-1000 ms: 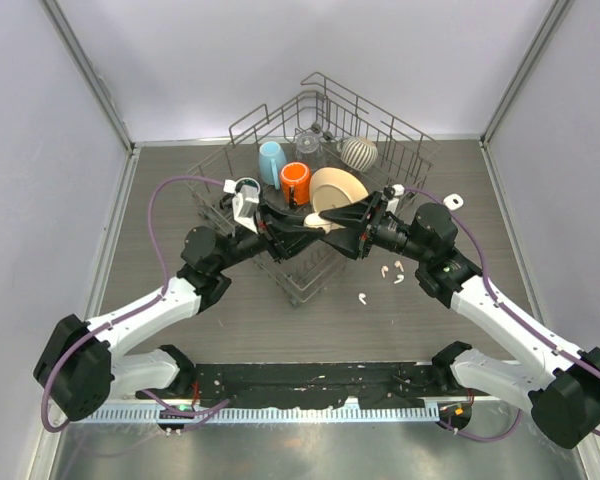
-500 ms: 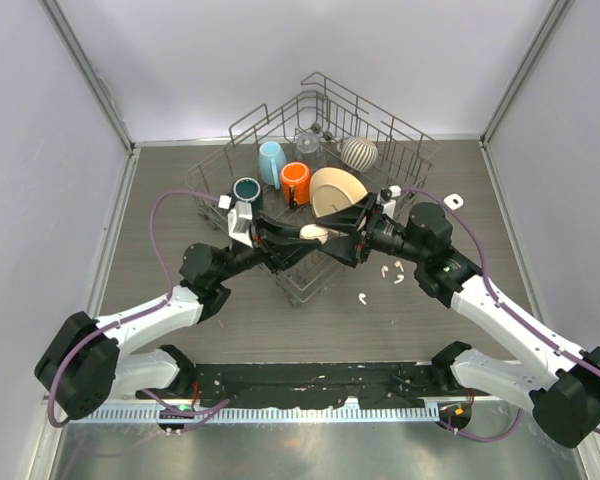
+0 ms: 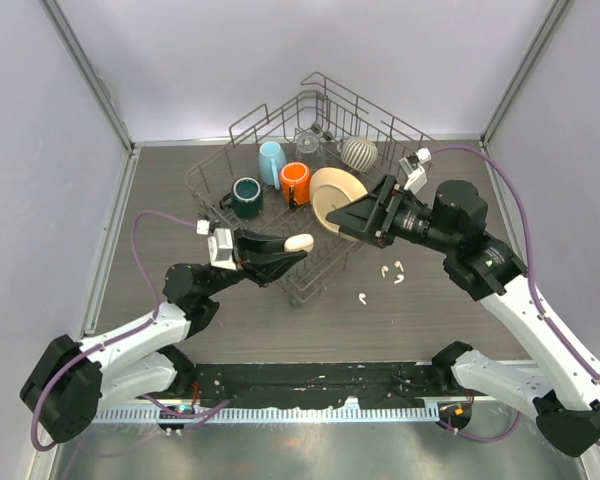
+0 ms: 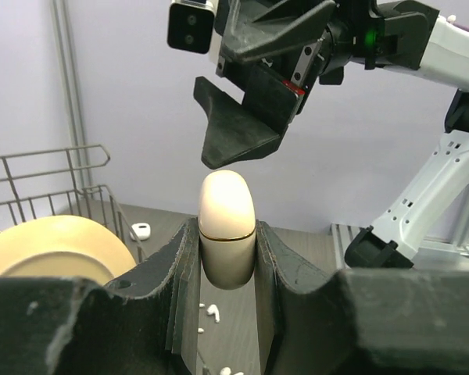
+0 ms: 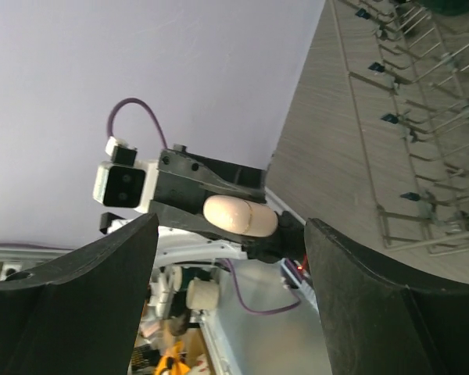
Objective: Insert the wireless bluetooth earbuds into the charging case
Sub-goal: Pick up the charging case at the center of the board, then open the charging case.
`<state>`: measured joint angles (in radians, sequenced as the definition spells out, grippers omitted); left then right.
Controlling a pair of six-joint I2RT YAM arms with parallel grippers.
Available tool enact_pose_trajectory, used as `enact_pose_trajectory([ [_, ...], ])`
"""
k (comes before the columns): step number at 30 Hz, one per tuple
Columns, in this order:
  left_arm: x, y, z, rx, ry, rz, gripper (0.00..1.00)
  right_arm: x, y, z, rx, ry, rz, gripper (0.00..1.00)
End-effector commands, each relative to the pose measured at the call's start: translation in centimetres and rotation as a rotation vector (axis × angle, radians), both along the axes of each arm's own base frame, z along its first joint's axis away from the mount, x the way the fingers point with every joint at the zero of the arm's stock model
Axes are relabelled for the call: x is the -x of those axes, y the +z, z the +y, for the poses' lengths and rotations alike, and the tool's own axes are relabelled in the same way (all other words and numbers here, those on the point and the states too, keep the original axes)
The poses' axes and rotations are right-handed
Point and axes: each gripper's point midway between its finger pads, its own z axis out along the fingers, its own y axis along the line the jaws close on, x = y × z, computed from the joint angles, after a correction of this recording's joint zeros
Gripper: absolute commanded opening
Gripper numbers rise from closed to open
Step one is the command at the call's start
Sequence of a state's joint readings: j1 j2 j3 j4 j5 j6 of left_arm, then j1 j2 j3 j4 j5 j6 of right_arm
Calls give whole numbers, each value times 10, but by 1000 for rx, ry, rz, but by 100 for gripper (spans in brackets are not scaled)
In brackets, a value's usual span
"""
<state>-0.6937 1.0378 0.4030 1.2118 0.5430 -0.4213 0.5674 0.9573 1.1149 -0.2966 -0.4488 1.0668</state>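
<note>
Left gripper [image 3: 288, 254] pinches a smooth cream egg-shaped charging case [image 4: 227, 226].
Right gripper [image 3: 350, 213] is spread wide, close to the case, not touching it.

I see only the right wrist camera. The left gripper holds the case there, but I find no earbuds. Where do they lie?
Observer: A few earbuds lie loose on the table, just right of the rack.
Operator: Is my gripper over them?
Observer: No. From the top, the right gripper is over the plate in the rack; the earbuds lie nearer the arm bases.
Operator: And what is under the case?
Observer: The case, in the left gripper, hangs over the near part of the rack.
</note>
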Motion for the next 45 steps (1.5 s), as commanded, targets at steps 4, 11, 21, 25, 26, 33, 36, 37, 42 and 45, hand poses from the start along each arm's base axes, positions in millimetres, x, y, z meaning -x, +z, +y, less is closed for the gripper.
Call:
enact_pose_trajectory([
  [4,2,10,5,-20,50,-110,0,11,-16,-15,239,52,-140,81],
  [11,0,11,1,-29,41,-109,0,15,-23,0,283,101,-132,81],
  [21,2,15,-4,-31,3,-111,0,15,-40,27,296,125,-93,79],
  [25,4,16,-4,-19,-7,-99,0,8,-44,27,306,90,-77,78],
  [26,5,18,-3,-9,-10,-105,0,5,-45,27,311,79,-71,78],
  [33,13,22,-5,3,-56,-109,0,1,-54,32,318,75,-34,76],
  [36,17,24,-5,2,-73,-120,0,-1,-50,34,300,73,-36,76],
  [37,17,23,-5,-1,-79,-115,0,-1,-49,34,296,72,-38,76],
  [42,22,21,-4,-5,-93,-120,0,-5,-49,37,295,63,-32,75],
  [45,25,22,-3,-3,-99,-124,0,-7,-48,39,291,62,-32,75],
])
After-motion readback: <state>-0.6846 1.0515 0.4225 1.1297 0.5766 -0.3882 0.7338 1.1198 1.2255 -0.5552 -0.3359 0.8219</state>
